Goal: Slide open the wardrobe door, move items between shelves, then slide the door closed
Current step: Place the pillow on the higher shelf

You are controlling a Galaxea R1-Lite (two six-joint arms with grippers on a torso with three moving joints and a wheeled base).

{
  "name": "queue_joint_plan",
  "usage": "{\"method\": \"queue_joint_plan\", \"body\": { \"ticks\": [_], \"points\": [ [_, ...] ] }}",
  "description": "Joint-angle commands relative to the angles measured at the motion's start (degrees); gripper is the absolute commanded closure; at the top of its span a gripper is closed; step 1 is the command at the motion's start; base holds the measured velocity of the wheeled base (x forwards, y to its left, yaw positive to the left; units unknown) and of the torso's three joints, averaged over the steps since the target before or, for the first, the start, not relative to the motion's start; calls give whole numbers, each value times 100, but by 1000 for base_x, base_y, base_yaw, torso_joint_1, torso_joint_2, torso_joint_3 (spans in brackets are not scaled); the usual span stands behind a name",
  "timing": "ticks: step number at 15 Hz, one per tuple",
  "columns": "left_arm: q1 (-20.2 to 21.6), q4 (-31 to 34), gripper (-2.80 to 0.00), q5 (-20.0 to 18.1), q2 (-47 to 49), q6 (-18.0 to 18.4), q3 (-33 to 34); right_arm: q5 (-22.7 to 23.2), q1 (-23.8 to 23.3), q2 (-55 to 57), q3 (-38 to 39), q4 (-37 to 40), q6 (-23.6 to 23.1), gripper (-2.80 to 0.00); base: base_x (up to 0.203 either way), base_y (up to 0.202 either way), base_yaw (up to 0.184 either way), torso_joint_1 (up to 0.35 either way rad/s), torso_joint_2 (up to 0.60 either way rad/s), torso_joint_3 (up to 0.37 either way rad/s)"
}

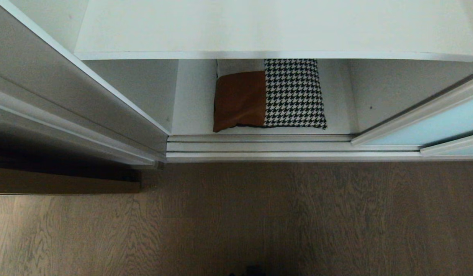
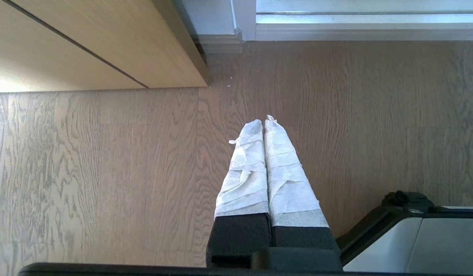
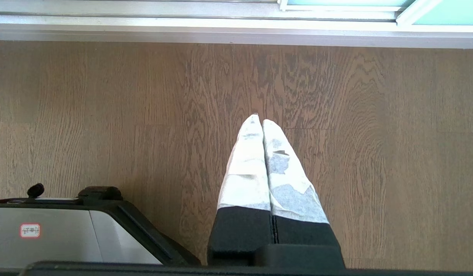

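A cushion [image 1: 269, 96] of brown leather and black-and-white houndstooth lies on the wardrobe's lowest shelf [image 1: 190, 111]. A second white shelf [image 1: 259, 34] runs above it and hides the cushion's far part. The aqua sliding wardrobe door [image 1: 431, 124] stands pushed to the right, so the middle of the wardrobe is open; its lower corner [image 3: 439, 9] also shows in the right wrist view. My left gripper [image 2: 264, 122] hangs shut over the wooden floor, holding nothing. My right gripper [image 3: 260, 122] is likewise shut and empty above the floor. Neither arm shows in the head view.
The floor track [image 1: 290, 151] runs along the wardrobe's front edge. A white side panel [image 1: 67, 96] slants at the left, with a tan wooden door [image 2: 87, 42] beside it. My base [image 3: 67, 234] sits by both grippers. Wooden floor [image 1: 259, 218] spreads before the wardrobe.
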Motion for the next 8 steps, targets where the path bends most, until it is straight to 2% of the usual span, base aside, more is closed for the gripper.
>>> {"method": "queue_joint_plan", "body": {
  "ticks": [1, 5, 7, 8],
  "points": [
    [3, 1, 0, 0, 8, 0, 9, -1, 2, -11, 9, -2, 2, 0, 0, 0, 0, 0, 0, 0],
    [3, 1, 0, 0, 8, 3, 9, -1, 2, -11, 8, -2, 2, 0, 0, 0, 0, 0, 0, 0],
    [3, 15, 0, -18, 8, 139, 9, -1, 2, -11, 9, -2, 2, 0, 0, 0, 0, 0, 0, 0],
    [3, 6, 0, -1, 8, 46, 9, -1, 2, -11, 0, -2, 2, 0, 0, 0, 0, 0, 0, 0]
  ]
}}
